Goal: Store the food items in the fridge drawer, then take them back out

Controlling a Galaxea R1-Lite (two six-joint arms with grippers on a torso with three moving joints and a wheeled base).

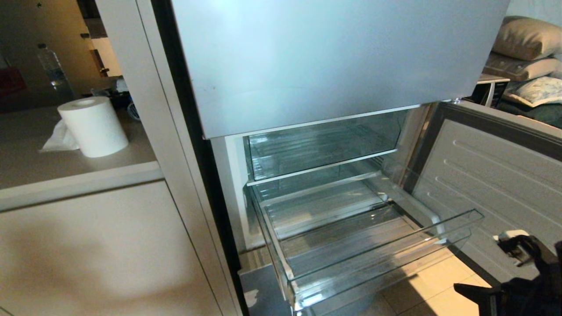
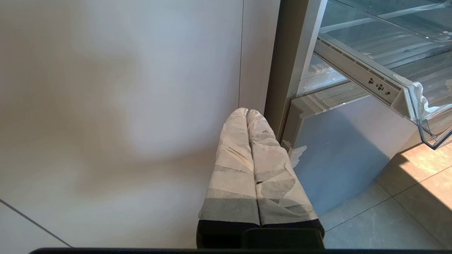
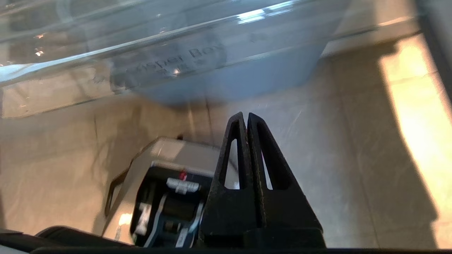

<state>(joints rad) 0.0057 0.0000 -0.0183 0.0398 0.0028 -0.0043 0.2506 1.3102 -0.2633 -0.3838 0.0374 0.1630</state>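
Note:
No food items show in any view. A taller clear drawer [image 1: 322, 145], with white trim along its front, sits pushed in under the upper door. Below it the fridge drawer, shallow and clear, is pulled far out and holds nothing. My right arm [image 1: 527, 281] comes in at the lower right, below and to the right of that drawer's front corner. My right gripper [image 3: 247, 114] is shut and empty, pointing at the floor beneath the printed front of the fridge drawer [image 3: 169, 60]. My left gripper [image 2: 247, 111], with tape-wrapped fingers, is shut and empty, low beside the cabinet panel left of the fridge.
The lower fridge door [image 1: 496, 184] stands open to the right. The silver upper door [image 1: 329, 57] is closed. A paper towel roll [image 1: 94, 127] and a water bottle [image 1: 55, 72] stand on the counter [image 1: 66, 175] to the left. Pillows [image 1: 527, 39] lie far right. Part of my base [image 3: 166, 197] shows on the tiled floor.

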